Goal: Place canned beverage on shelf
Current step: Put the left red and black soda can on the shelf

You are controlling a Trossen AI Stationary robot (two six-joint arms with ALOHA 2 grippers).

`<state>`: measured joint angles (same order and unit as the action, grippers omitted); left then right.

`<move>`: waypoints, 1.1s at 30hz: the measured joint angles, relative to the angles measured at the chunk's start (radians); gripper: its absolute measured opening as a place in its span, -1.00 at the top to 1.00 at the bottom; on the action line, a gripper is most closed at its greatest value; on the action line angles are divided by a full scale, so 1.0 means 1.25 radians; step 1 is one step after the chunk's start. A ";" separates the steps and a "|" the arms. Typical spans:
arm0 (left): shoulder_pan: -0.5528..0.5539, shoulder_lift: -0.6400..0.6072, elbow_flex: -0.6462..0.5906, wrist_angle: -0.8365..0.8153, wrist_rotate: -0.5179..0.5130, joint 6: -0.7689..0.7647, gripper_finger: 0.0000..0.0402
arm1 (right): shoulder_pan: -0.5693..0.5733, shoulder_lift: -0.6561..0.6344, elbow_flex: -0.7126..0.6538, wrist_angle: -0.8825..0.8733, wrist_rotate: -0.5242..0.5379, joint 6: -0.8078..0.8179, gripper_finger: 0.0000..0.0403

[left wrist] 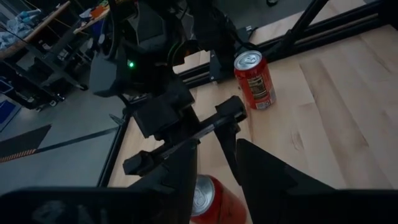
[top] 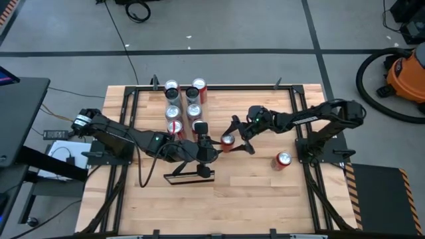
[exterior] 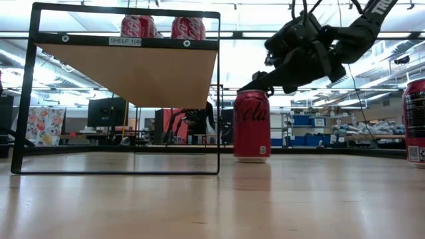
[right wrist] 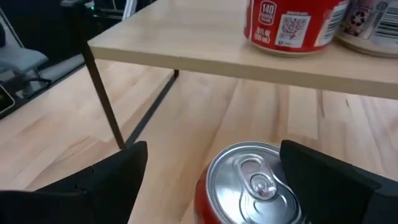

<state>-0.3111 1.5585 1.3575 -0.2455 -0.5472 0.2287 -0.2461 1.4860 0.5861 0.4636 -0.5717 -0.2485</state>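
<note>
1. I judge I'm at the reach-and-grasp step: the right pincer (top: 236, 137) hangs with its fingers spread wide on either side of the can (top: 228, 141), not yet touching it, as the right wrist view shows.
2. That can stands upright on the desk (top: 265, 199), just right of the shelf (exterior: 143, 73), which already carries several cans.
3. The left pincer (top: 204, 143) sits near the same can; I cannot tell whether it is open or closed.
4. Next I'd lower slightly, close on the can's body, then lift it clear of the shelf frame.
</note>
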 joint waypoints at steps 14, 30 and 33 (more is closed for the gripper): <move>0.000 0.000 0.000 -0.011 0.000 0.000 0.40 | 0.054 -0.134 -0.002 -0.057 0.113 0.016 -0.87; 0.006 0.000 0.000 0.001 0.000 0.013 0.40 | -0.103 -0.010 -0.002 -0.071 -0.059 0.028 -0.87; 0.006 0.000 0.000 0.001 0.000 0.013 0.40 | -0.100 0.022 -0.002 -0.056 -0.072 0.025 -0.87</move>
<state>-0.3035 1.5585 1.3575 -0.2447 -0.5473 0.2451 -0.3708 1.5131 0.5835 0.3933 -0.6613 -0.2176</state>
